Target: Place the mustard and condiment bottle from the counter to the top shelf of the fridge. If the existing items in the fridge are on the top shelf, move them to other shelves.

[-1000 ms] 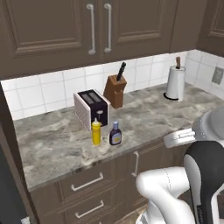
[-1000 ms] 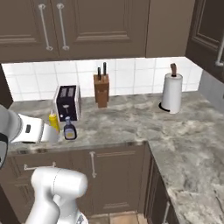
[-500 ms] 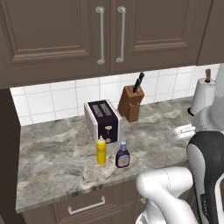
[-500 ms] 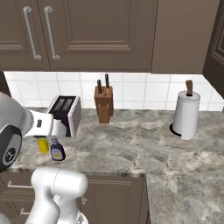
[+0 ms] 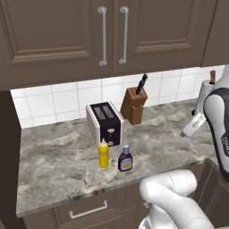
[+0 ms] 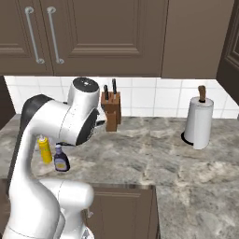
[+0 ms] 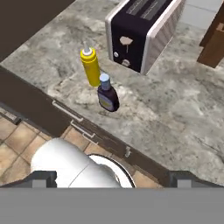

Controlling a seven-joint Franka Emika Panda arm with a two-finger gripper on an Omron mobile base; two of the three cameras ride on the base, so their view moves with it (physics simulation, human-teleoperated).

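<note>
**Both bottles on the counter, gripper spread and empty**

Left base view: The mustard (image 5: 103, 154) stands upright on the counter (image 5: 58, 165), near its front edge. The condiment bottle (image 5: 125, 159) stands just beside it, to the right, apart from it. A toaster (image 5: 104, 124) sits directly behind both bottles. A knife block (image 5: 134, 105) stands behind and to the right of the toaster, against the tiled wall. A paper towel roll (image 5: 205, 91) shows at the right edge, partly hidden by the arm.

Right base view: The mustard (image 6: 45, 149) and condiment bottle (image 6: 60, 159) stand at the left, partly beside the arm's upper link. The knife block (image 6: 111, 110) is at the wall; the paper towel roll (image 6: 198, 122) stands well apart to the right on the counter (image 6: 154, 158).

Hand view: The camera looks down on the counter (image 7: 175, 122) from above its front edge. The mustard (image 7: 91, 67) and condiment bottle (image 7: 107, 94) stand just in front of the toaster (image 7: 144, 33). The gripper (image 7: 113, 179) is spread wide with nothing between its tips, well clear of both bottles.
</note>
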